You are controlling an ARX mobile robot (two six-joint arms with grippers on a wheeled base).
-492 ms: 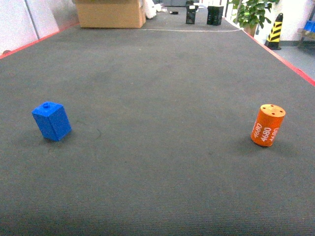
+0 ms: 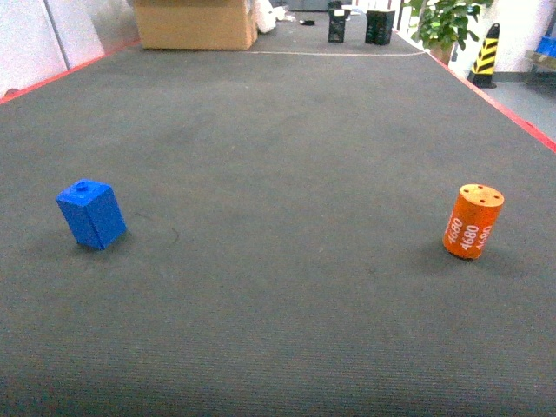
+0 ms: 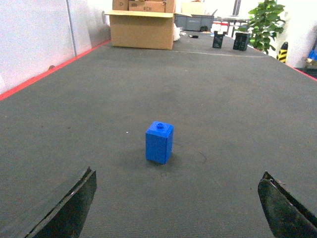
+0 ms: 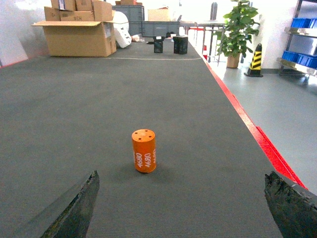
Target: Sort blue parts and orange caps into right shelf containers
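A small blue part (image 2: 91,214) with a knob on top stands on the dark mat at the left; the left wrist view has the blue part (image 3: 159,142) ahead of my left gripper (image 3: 176,198), which is open and empty. An orange cap (image 2: 473,221) marked 4680 stands upright at the right. In the right wrist view the orange cap (image 4: 143,150) is ahead and left of centre of my open, empty right gripper (image 4: 181,198). Blue shelf containers (image 4: 308,58) show at the far right on a rack. Neither gripper shows in the head view.
A red stripe (image 4: 257,135) borders the mat on the right, with grey floor beyond. Cardboard boxes (image 2: 195,23), two black items (image 2: 358,26), a potted plant (image 2: 441,24) and a striped cone (image 2: 485,54) stand at the far end.
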